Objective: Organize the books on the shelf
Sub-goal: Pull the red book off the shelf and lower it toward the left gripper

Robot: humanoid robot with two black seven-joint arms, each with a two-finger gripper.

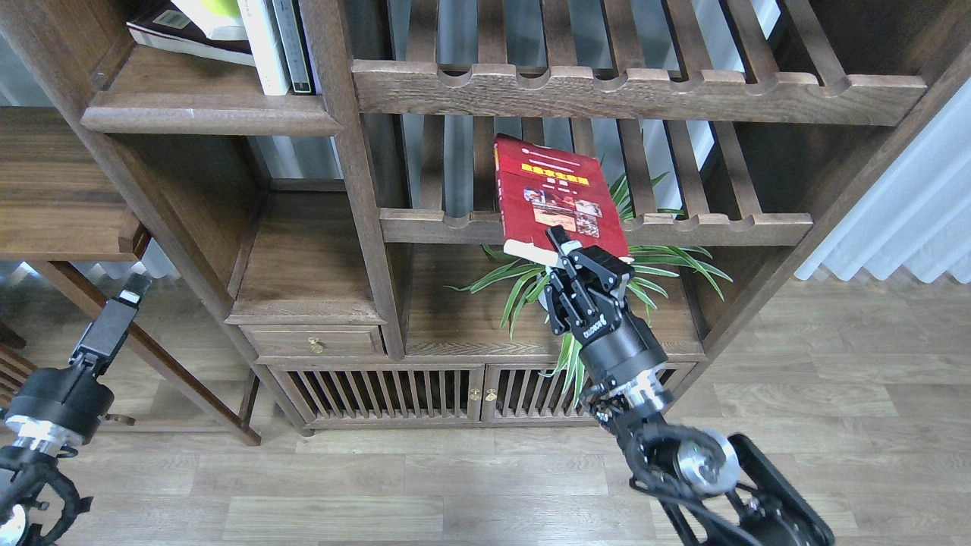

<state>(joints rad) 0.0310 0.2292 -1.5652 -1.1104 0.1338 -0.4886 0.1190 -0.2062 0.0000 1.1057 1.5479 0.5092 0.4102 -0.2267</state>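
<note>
My right gripper [582,256] is shut on the near edge of the red book [557,193] with a yellow title and photos. It holds the book tilted in the air, in front of the lower slatted rack [705,224]. The shelf [201,114], a solid dark-brown board with a thick lip, is at the upper left. On it a maroon book [178,38] lies flat with a yellow-green book [216,11] on top, both cut off by the frame's top. My left gripper [129,292] is low at the far left, away from the shelf, its fingers not distinguishable.
Thin white and dark upright books [277,45] stand at the shelf's right end. A spider plant [531,284] in a white pot sits under the held book. An upper slatted rack [637,91], a brass-knobbed drawer [315,345] and a side table [61,189] are nearby.
</note>
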